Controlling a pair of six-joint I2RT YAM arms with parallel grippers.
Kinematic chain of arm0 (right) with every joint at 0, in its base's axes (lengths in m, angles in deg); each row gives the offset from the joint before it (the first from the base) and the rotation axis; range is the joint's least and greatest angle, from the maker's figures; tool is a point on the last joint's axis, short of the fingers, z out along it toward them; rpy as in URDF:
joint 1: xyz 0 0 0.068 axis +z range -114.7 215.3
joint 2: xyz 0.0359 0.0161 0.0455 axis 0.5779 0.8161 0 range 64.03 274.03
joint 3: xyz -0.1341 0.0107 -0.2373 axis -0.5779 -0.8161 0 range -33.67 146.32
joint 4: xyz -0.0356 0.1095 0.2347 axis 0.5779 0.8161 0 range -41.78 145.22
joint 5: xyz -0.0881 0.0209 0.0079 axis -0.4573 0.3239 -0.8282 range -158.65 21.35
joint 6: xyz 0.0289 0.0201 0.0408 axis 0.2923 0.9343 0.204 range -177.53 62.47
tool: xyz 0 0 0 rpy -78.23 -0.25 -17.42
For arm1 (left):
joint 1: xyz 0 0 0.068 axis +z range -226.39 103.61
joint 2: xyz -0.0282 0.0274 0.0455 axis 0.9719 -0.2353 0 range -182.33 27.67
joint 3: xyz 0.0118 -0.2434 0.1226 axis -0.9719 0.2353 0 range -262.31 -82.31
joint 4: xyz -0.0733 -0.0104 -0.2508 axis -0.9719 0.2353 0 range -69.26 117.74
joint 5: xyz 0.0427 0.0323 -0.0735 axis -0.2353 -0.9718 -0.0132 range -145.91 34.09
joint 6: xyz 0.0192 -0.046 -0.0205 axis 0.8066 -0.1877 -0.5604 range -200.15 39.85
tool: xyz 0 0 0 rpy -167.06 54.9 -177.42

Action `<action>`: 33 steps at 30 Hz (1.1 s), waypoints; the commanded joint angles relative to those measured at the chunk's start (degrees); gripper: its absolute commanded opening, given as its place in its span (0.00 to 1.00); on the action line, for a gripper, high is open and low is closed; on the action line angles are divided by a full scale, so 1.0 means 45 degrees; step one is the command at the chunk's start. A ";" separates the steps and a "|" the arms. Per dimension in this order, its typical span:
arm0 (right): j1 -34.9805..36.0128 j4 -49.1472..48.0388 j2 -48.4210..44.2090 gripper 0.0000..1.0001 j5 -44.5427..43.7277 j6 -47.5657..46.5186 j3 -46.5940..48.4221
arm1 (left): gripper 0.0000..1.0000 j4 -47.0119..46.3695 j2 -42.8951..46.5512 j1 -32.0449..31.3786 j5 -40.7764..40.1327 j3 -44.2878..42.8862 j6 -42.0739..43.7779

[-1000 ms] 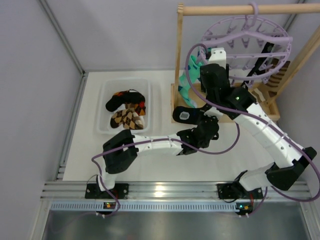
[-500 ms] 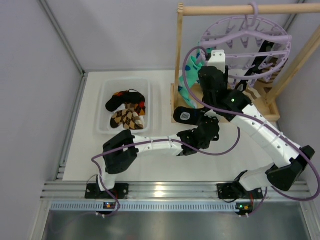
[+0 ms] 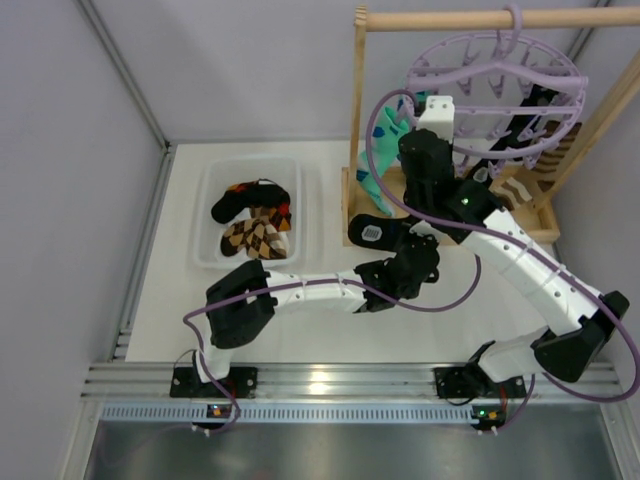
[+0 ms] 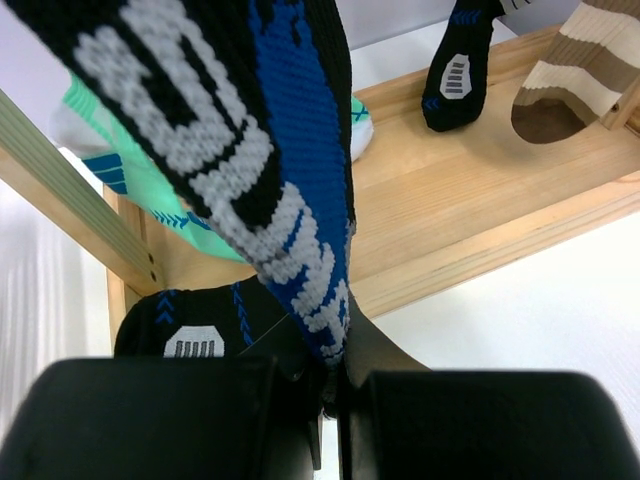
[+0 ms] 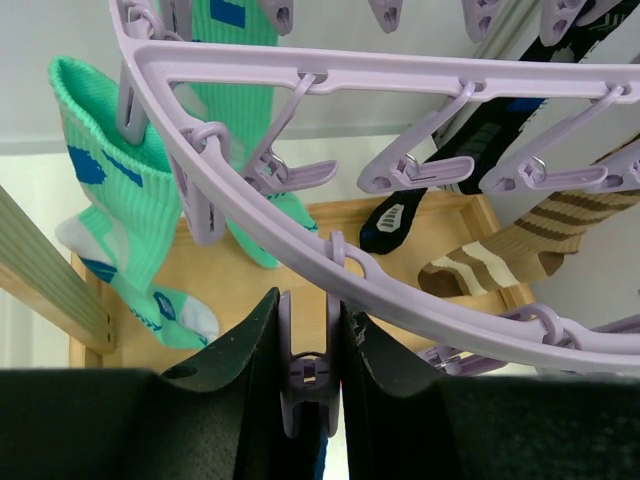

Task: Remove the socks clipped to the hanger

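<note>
Left wrist: black sock point(image 4: 262, 170) lengthwise toward tool point(image 4: 331, 400)

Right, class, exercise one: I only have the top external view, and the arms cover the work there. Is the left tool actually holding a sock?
Observer: Yes. The left wrist view shows the left tool shut on the middle of a black sock with blue and white marks. The sock runs up and out of the top of the frame.
Operator: And what is the right tool doing up at the ring?
Observer: In the right wrist view, the right tool is closed on a clip. One finger presses each side of it, just under the rim of the hanger.
</note>
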 commanded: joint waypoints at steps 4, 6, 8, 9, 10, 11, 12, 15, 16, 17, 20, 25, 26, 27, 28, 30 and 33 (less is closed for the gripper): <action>-0.0080 -0.0940 -0.0680 0.07 0.0119 0.0023 -0.0146 | 0.00 -0.0617 0.0708 0.0074 0.0229 0.0351 -0.0889; -0.0080 -0.1076 -0.0817 0.07 0.0238 0.0101 -0.0321 | 0.00 -0.0617 0.1097 0.0113 0.0210 0.0896 -0.1045; -0.0080 -0.1251 -0.1090 0.07 0.0452 0.0102 -0.0498 | 0.00 -0.0617 0.1566 0.0171 0.0210 0.1404 -0.1299; -0.0080 -0.1291 -0.1207 0.06 0.0492 0.0121 -0.0576 | 0.00 -0.0617 0.2072 0.0249 0.0268 0.2026 -0.1551; -0.0099 -0.1291 -0.1247 0.06 0.0589 0.0082 -0.0596 | 0.00 -0.0617 0.2347 0.0327 0.0268 0.2342 -0.1689; -0.0100 -0.1272 -0.1286 0.06 0.0628 0.0063 -0.0616 | 0.00 -0.0598 0.2621 0.0386 0.0288 0.2674 -0.1787; -0.0119 -0.1252 -0.1363 0.07 0.0745 0.0043 -0.0635 | 0.00 -0.0597 0.3204 0.0522 0.0114 0.3296 -0.1827; -0.0119 -0.1349 -0.1694 0.08 0.1096 0.0043 -0.0946 | 0.00 -0.0597 0.4550 0.0543 -0.0277 0.4332 -0.1516; -0.0119 -0.1408 -0.1832 0.11 0.1407 0.0024 -0.1083 | 0.00 -0.0559 0.4963 0.0543 -0.0588 0.4550 -0.1457; -0.0139 -0.1409 -0.1930 0.14 0.1545 0.0004 -0.1316 | 0.00 -0.0442 0.5335 0.0543 -0.0804 0.4919 -0.1379; -0.0158 -0.1389 -0.2476 0.28 0.2151 -0.0035 -0.1611 | 0.00 0.0239 0.6722 0.0892 -0.0847 0.5370 -0.1552; -0.0158 -0.1331 -0.3414 0.53 0.2541 0.0121 -0.2197 | 0.00 0.3168 0.8306 0.3156 0.0208 0.5237 -0.2939; -0.0158 -0.1292 -0.3550 0.56 0.2659 0.0140 -0.2256 | 0.00 0.3675 0.8500 0.3469 0.0384 0.5120 -0.3037; -0.0158 -0.1253 -0.3822 0.61 0.2737 0.0141 -0.2372 | 0.00 0.4183 0.8734 0.4149 0.0792 0.4732 -0.3173; -0.0158 -0.1214 -0.3980 0.75 0.3009 0.0141 -0.2451 | 0.00 0.5193 0.8853 0.4484 0.0796 0.4496 -0.3136; -0.0139 -0.1194 -0.4370 0.83 0.3361 0.0238 -0.2723 | 0.00 0.5786 0.8913 0.5206 0.0854 0.3637 -0.2631; -0.0139 -0.1135 -0.4897 0.91 0.4045 0.0356 -0.3076 | 0.00 0.7056 0.8679 0.5891 0.0796 0.2134 -0.2084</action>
